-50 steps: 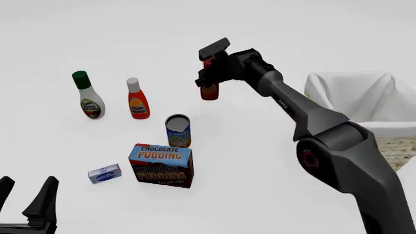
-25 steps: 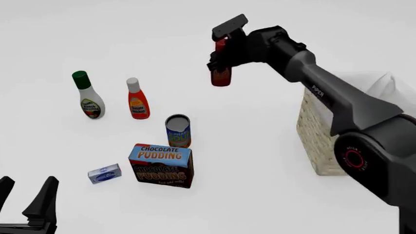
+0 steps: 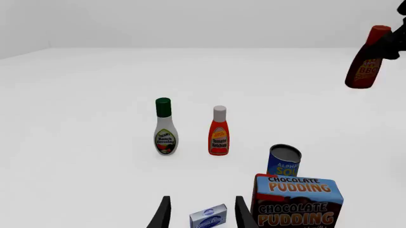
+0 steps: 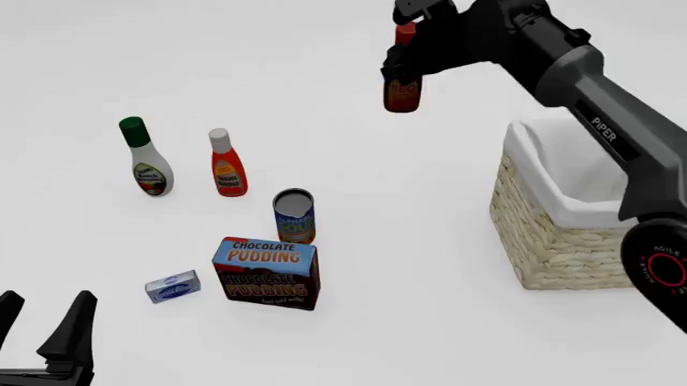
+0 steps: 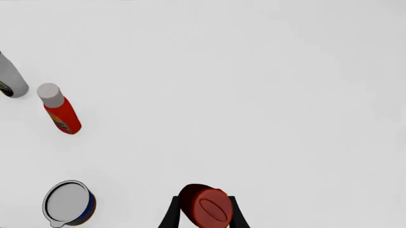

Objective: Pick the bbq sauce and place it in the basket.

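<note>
In the front view we see the right tool (image 4: 411,50) clamped on the bbq sauce (image 4: 401,88), holding the dark bottle high above the counter (image 4: 408,265), up and left of the basket (image 4: 558,233). The basket stands on the counter at the right. On the left stand a white bottle with a green cap (image 4: 145,158), a ketchup bottle (image 4: 227,164), a can (image 4: 294,214), a chocolate pudding box (image 4: 266,272) and a small blue-and-white box (image 4: 173,286). The left tool (image 4: 43,334) sits low at the corner, fingers apart.

In the left wrist view we see its spread fingers (image 3: 161,214) either side of the small box, holding nothing.

In the right wrist view we look down on the red cap (image 5: 204,205) between the right tool's fingers (image 5: 171,213).
</note>
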Available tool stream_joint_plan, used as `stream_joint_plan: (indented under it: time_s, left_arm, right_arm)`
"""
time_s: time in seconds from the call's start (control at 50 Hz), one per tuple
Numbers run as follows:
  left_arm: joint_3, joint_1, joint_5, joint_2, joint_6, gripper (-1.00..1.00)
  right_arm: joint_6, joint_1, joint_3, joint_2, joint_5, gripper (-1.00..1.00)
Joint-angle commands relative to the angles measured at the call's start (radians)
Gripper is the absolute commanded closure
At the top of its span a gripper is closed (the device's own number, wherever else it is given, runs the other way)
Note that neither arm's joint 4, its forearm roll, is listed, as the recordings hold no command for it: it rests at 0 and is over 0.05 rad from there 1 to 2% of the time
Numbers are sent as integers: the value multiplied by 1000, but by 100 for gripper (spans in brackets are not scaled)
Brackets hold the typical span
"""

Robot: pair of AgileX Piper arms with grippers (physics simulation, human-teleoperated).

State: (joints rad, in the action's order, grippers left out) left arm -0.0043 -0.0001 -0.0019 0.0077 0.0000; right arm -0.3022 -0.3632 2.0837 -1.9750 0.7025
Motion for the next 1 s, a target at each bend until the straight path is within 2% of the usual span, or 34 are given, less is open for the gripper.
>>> stream_joint_plan:
  time_s: [0.02,0.58,1.0]
  left_arm:
    - [0,0,0,0,0,-100]
    - [0,0,0,0,0,-100]
    - [0,0,0,0,0,-100]
  right_arm:
    - [-7,52,13,75,47,100]
    - [-58,174,-99,257,83,100]
    - [-37,307,-313,425,20,100]
